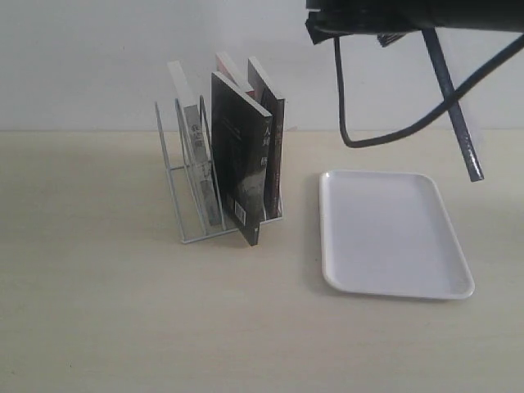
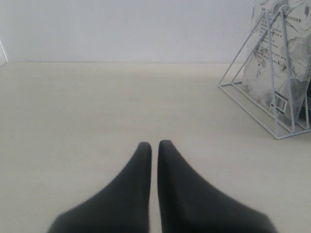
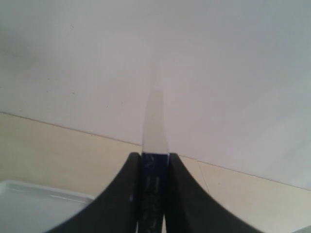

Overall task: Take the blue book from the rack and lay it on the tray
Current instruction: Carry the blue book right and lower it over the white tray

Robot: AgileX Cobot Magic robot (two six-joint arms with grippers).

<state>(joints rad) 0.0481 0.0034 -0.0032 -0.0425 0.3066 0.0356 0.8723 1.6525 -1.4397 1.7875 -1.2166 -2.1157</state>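
The dark blue paperback book (image 3: 154, 187) is out of the white thin-wire rack (image 1: 184, 192), clamped edge-on in the right jaws. Its long axis runs up and down across them (pale, blurred edge leading). The flat white plastic tray (image 1: 393, 233) lies on the pale wooden bench (image 1: 98, 311), seemingly beneath that raised arm, clearly the nearer one. The left jaws are together, empty, short of the rack.

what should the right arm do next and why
Probably lower the blue book toward the tray and tip it flat. The right gripper is clamped on it edge-on, high above the table, and nothing lies on the tray.
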